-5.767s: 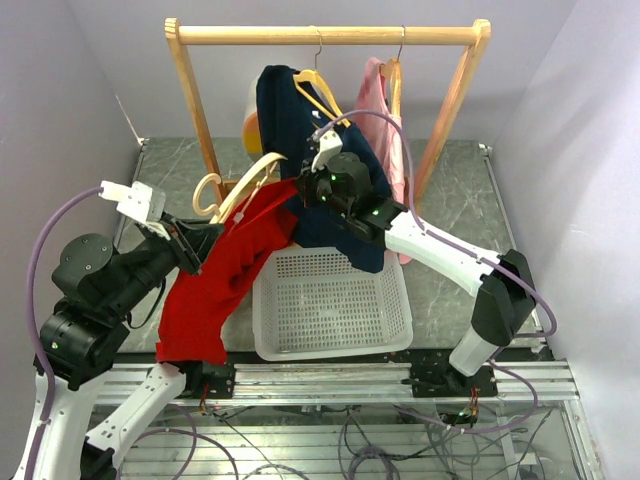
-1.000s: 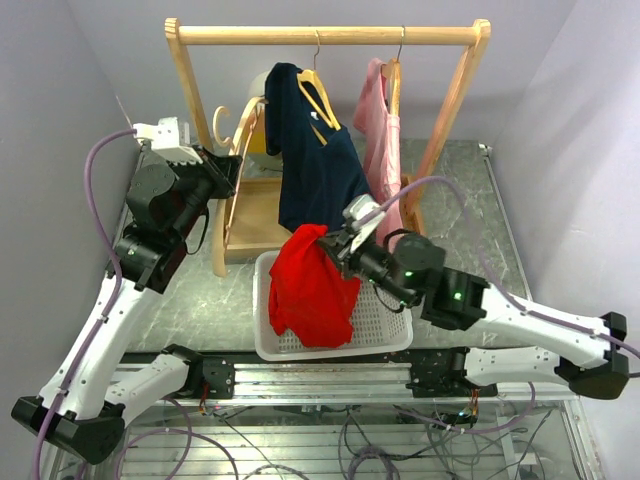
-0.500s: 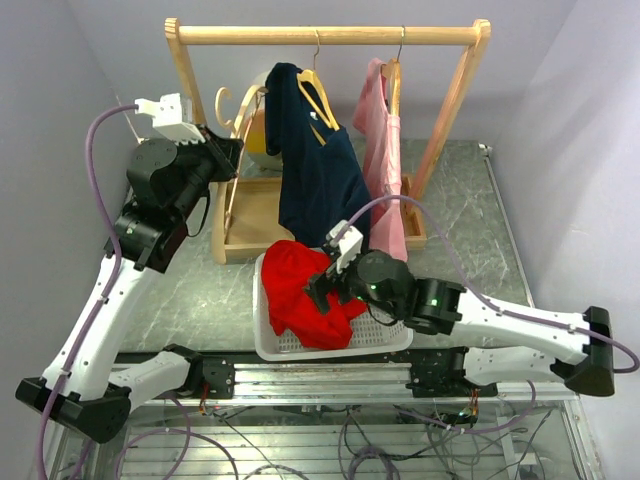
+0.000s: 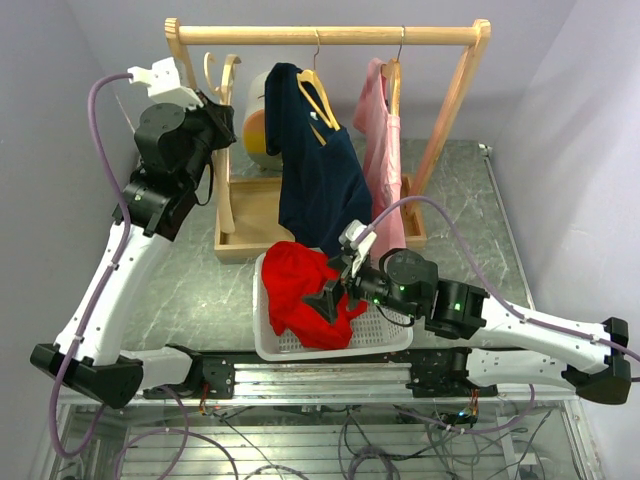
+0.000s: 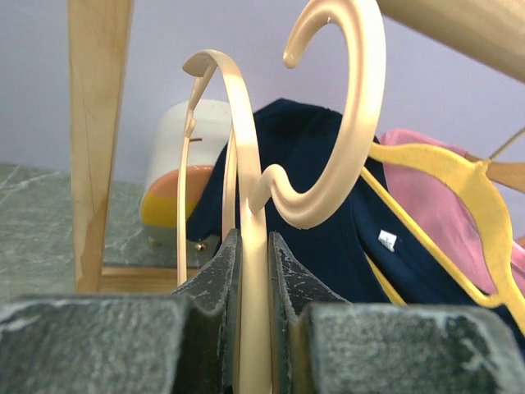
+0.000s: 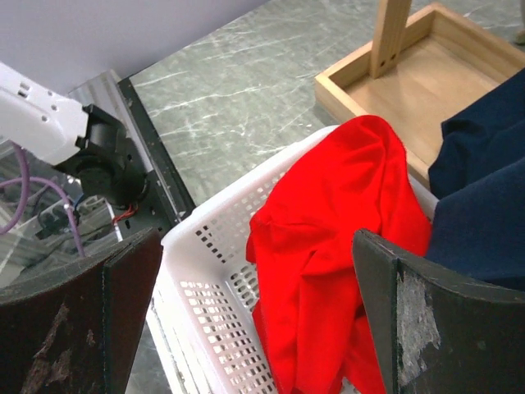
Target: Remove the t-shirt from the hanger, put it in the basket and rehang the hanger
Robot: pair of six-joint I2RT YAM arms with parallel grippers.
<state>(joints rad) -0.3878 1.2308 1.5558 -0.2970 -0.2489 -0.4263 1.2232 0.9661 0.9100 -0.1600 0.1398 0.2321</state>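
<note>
The red t-shirt [image 4: 303, 293] lies crumpled in the left half of the white basket [image 4: 392, 332], off the hanger. My right gripper [image 4: 336, 294] hangs just over it, open, with the red t-shirt [image 6: 340, 246] showing between its wide-apart fingers [image 6: 123, 287] and nothing held. My left gripper [image 4: 214, 118] is raised by the rack's left post, shut on the bare cream hanger [image 4: 229, 190]. In the left wrist view the hanger [image 5: 250, 271] stands pinched between the two pads, its hook curling up just under the rail.
A wooden rack [image 4: 320, 35] stands at the back on a wooden tray base [image 4: 255, 215]. A navy shirt [image 4: 320, 180] on a yellow hanger and a pink garment [image 4: 380, 120] hang from it. A white and orange object [image 5: 176, 176] sits behind the navy shirt.
My right gripper has opened and let go of the red t-shirt, which dropped into the basket. My left arm has lifted the bare hanger up toward the rail.
</note>
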